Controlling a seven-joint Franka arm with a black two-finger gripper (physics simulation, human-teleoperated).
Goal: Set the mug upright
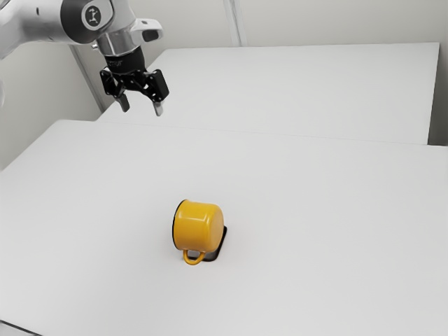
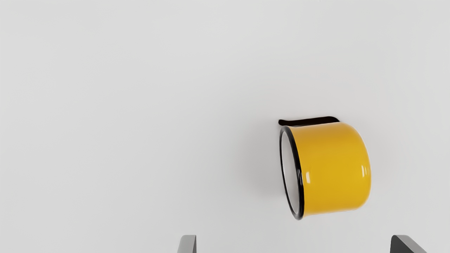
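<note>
Presently, the mug [image 1: 199,227] lies on its side near the middle of the exterior view, a little below centre and left of it. Its black rim [image 1: 175,220] faces the exterior view's left, and its closed base is turned to that view's right. The required upright stance is therefore not met.

The mug rests on its rounded wall upon the white table [image 1: 315,245]. Its handle [image 1: 194,260] juts toward the lower edge of the exterior view, low on the body; in the inspector's judgement it may act as a prop against rolling. Close beside the wall is a dark shape [image 2: 309,121]; whether it is a shadow or a separate article cannot be told.

The gripper [image 1: 142,110] hangs in the upper left of the exterior view, well clear of the mug. It is open, its two fingertips wide apart with nothing held between them. That spread presumably serves to admit the mug's body or an edge of it.

The next move, as judged, calls for lining up over the mug, descending, taking a firm hold and turning it until the base is down. Noted risks: the smooth curved wall could roll or slip under an off-centre grip, and the handle could catch on the table during turning.
</note>
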